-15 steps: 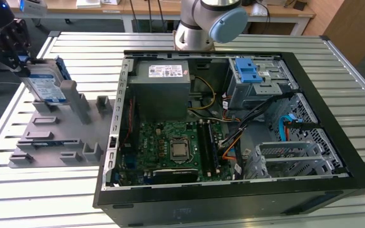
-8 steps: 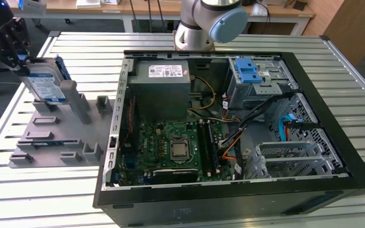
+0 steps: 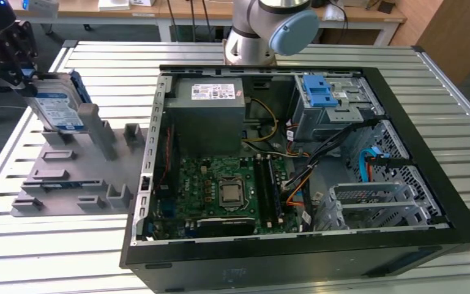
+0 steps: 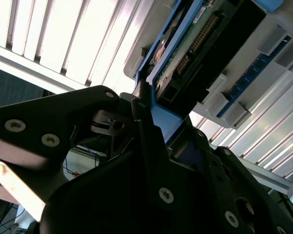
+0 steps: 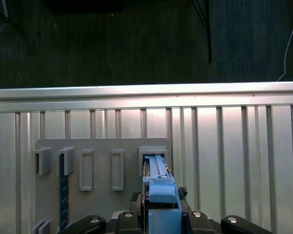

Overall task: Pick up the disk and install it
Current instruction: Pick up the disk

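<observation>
Disk [image 3: 58, 110] stands in grey rack [image 3: 71, 177], end effector [image 3: 24, 75] gripping.

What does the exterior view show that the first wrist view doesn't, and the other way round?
Exterior view: an open computer case with its green circuit board, and the robot arm behind it. First wrist view: a thin pale cable against the dark floor beyond the table. Both: the pincer shut on the blue-framed disk, which stands upright at the grey slotted holder on that table.

Robotics lab, slatted metal workbench [image 3: 55, 245], opened computer tower [image 3: 300, 260], robot arm [image 3: 272, 27], desks [image 3: 357, 15] behind
</observation>
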Available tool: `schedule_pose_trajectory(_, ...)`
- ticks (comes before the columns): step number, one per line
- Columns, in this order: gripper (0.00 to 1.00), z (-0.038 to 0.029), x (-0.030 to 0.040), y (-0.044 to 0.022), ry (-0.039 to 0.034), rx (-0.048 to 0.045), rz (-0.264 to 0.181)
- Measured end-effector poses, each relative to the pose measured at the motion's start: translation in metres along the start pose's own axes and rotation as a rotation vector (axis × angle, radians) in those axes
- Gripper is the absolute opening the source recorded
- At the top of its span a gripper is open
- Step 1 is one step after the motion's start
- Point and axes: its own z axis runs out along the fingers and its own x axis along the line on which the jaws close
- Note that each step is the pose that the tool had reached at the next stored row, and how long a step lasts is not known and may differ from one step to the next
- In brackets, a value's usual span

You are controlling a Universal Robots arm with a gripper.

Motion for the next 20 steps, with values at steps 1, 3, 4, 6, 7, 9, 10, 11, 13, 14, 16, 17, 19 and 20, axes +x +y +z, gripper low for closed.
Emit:
schedule_pose_trajectory(1,0.36,-0.0001,0.0000,0.0000,0.0000,0.0000,0.000)
schedule_pose_trajectory(3,0.36,-0.0007,0.0000,0.0000,0.0001,-0.0001,0.000)
schedule_pose_trajectory(4,0.36,-0.0009,0.0000,0.0000,0.0001,-0.0001,0.000)
schedule_pose_trajectory(6,0.36,-0.0016,0.0000,0.0000,0.0000,-0.0001,0.000)
schedule_pose_trajectory(7,0.36,-0.0019,0.0000,0.0000,0.0000,0.0000,0.000)
schedule_pose_trajectory(9,0.36,-0.0026,0.0000,0.0000,0.0001,0.0000,0.000)
schedule_pose_trajectory(10,0.36,-0.0030,0.0000,0.0000,0.0001,-0.0001,0.000)
schedule_pose_trajectory(11,0.36,-0.0033,0.0000,0.0000,0.0000,0.0001,0.000)
schedule_pose_trajectory(13,0.36,-0.0041,-0.0001,0.0001,0.0001,-0.0001,0.000)
schedule_pose_trajectory(14,0.36,-0.0044,-0.0001,0.0001,0.0001,0.0000,0.000)
schedule_pose_trajectory(16,0.36,-0.0051,-0.0001,0.0001,0.0001,0.0000,0.000)
schedule_pose_trajectory(17,0.36,-0.0054,-0.0001,0.0001,0.0000,0.0000,0.000)
schedule_pose_trajectory(19,0.36,-0.0059,-0.0001,0.0001,0.0001,0.0000,0.000)
schedule_pose_trajectory(20,0.36,-0.0063,-0.0001,0.0001,0.0001,-0.0001,0.000)
